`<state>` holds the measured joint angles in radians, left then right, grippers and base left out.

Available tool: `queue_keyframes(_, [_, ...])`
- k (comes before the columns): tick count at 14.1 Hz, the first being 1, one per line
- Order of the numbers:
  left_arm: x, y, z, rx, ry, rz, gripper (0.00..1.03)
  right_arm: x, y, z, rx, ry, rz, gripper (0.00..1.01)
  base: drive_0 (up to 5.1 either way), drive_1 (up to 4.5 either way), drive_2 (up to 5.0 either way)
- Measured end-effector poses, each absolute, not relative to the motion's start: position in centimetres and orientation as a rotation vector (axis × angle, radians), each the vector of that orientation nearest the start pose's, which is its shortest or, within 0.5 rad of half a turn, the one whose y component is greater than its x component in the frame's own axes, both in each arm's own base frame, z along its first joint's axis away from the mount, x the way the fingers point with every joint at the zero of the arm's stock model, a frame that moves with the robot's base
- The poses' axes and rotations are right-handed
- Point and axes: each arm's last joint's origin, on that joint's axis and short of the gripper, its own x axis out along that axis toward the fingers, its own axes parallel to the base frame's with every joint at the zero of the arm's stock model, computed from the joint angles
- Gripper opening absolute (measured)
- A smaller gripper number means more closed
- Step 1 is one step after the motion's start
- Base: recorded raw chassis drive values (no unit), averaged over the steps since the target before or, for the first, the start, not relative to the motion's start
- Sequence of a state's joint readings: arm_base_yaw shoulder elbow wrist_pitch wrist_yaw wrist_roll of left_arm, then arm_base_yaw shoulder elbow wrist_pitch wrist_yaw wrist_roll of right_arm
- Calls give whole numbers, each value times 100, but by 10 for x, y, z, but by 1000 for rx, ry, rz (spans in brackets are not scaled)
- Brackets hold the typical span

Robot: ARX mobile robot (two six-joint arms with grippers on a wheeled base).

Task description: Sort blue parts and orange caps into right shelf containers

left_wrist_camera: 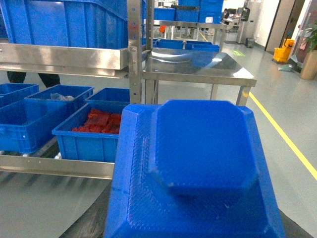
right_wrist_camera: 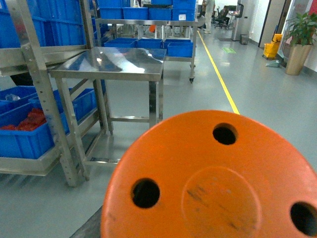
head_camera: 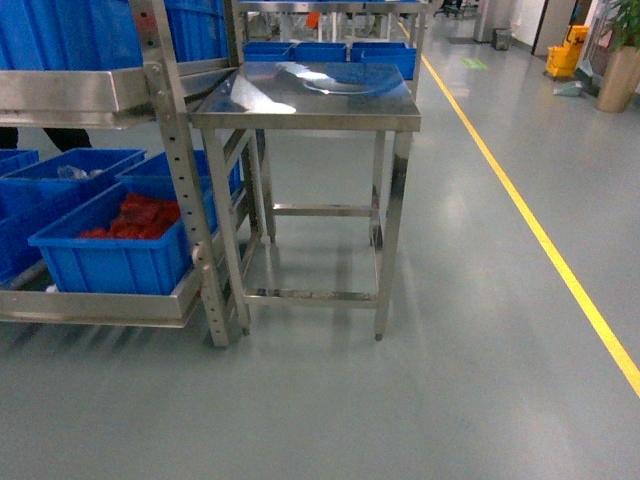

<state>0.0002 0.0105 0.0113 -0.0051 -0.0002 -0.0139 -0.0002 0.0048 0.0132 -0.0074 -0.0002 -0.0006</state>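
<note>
Two loads seem to be aboard already: the left wrist view is filled from 6 o'clock up to its centre by a blue part (left_wrist_camera: 198, 168), a moulded piece with a raised octagonal top, and the right wrist view by a big orange cap (right_wrist_camera: 218, 183) with round holes in its face. Each end effector is closed on its piece. I judge the step in hand to be the approach to the shelf, with nothing yet placed. The shelf rack (head_camera: 180, 150) stands at 9 o'clock in the head view, and on its lower tier a blue crate (head_camera: 120, 262) holds a heap of red-orange pieces (head_camera: 140, 218), with more blue crates beside and behind it. The next move calls for closing in on that tier and lining each arm over its proper crate. In the way stands a steel surface (head_camera: 310, 100) at 12 o'clock, its legs just beside the rack upright; a yellow floor line (head_camera: 540, 240) runs past at 3 o'clock.
</note>
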Motion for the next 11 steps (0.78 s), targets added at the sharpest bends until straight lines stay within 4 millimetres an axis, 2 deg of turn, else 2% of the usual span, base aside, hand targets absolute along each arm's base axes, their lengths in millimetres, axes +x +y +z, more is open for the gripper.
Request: queue_keyframes(11, [98,0,166,-14,2,0,42,97,0,167,-1,-6,0,44,2,426,-422])
